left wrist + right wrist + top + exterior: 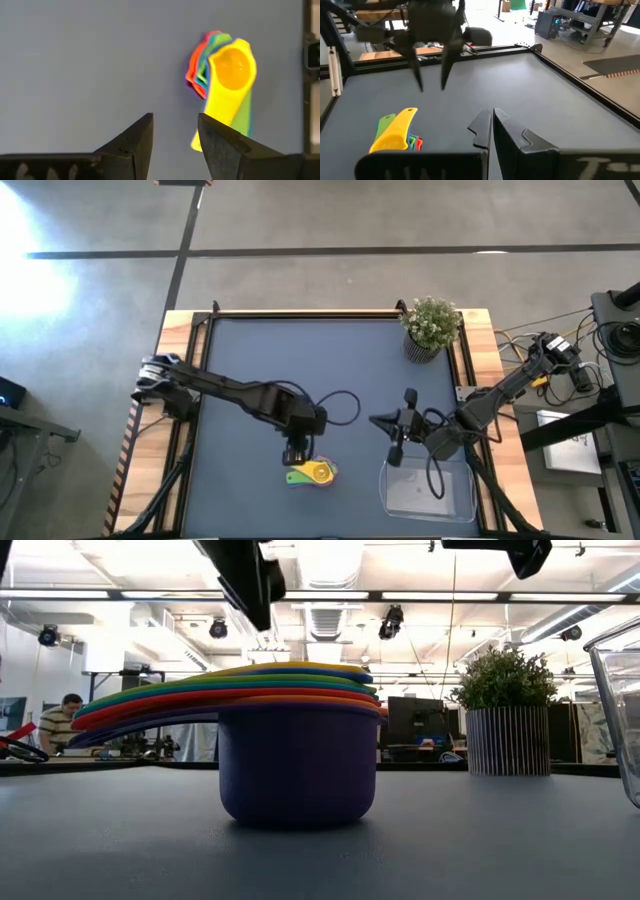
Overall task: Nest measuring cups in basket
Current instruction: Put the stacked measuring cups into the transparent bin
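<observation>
On the dark blue-grey table [260, 360], near its front edge and a little left of centre, the measuring cups [312, 472] are sitting nested in 1 stack, outside the basket [428, 488]. From table height the stack is showing a deep purple bowl at the bottom, with thin orange, red, green, teal, blue and yellow rims layered on top of it. Seen from above, a yellow cup with an orange-looking inside is lying on top. The flat handles are fanning out together to the left of the stack in the overhead picture, yellow uppermost with green just beside it, so the long axis is running roughly left to right across the table. The bowls are sitting upright.

Directly above the stack, the left gripper [296, 454] is hanging with its 2 dark fingers [134, 145] parted by a narrow gap, holding nothing and clear of the cups.

To the right, well apart from the cups, the clear basket is lying at the table's front right. The right gripper [395, 457] is hovering beside the basket's far left corner, fingers pressed together and carrying nothing.

At the far right corner, a small potted plant [432, 328] is standing.
</observation>
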You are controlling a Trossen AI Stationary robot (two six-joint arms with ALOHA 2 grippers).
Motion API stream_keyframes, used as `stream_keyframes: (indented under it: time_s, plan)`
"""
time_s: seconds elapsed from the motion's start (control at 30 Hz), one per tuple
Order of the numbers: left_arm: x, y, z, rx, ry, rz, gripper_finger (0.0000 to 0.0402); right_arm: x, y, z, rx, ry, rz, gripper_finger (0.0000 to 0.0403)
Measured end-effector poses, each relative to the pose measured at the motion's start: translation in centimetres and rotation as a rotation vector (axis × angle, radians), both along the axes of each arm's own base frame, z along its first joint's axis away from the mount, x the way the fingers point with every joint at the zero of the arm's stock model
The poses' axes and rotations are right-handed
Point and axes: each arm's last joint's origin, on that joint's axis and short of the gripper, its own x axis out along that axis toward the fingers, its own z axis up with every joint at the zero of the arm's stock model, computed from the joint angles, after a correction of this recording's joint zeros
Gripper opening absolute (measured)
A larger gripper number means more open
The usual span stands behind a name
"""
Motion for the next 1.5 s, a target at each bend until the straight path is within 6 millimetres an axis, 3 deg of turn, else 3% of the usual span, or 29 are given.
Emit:
stream_keyframes:
  time_s: [0.17, 0.4, 0.7, 0.9, 1.03, 1.2, 1.3, 1.5]
  plan:
    - [-2.0, 0.6, 0.5, 0.005, -0.094, 0.025, 0.0123, -0.2, 0.3, 0.0, 0.0, 0.001, 0.013, 0.0009]
    - [-5.3, 1.6, -2.2, -0.071, -0.215, 0.123, 0.0093, 0.6, 0.7, -0.5, 0.03, -0.013, 0.007, 0.0009]
    - [-7.8, 2.1, -5.6, -0.184, -0.41, 0.192, 0.0075, 5.8, 4.6, 0.4, -0.141, 0.076, 0.129, 0.0009]
    - [-9.2, 2.5, -7.5, -0.224, -0.511, 0.194, 0.0074, 10.3, 7.5, -1.0, -0.145, 0.227, 0.288, 0.0009]
    - [-9.5, 2.7, -8.4, -0.2, -0.49, 0.234, 0.0074, 13.3, 9.6, -2.0, -0.101, 0.351, 0.449, 0.0009]
    - [-9.3, 2.7, -9.2, -0.175, -0.469, 0.26, 0.0074, 15.8, 11.3, -2.4, -0.08, 0.447, 0.524, 0.0009]
    - [-9.0, 2.6, -9.4, -0.171, -0.459, 0.26, 0.0074, 17.1, 11.5, -3.2, -0.03, 0.506, 0.565, 0.0009]
    - [-7.7, 2.3, -10.0, -0.166, -0.44, 0.258, 0.0074, 18.9, 10.5, -6.7, 0.07, 0.71, 0.544, 0.0009]
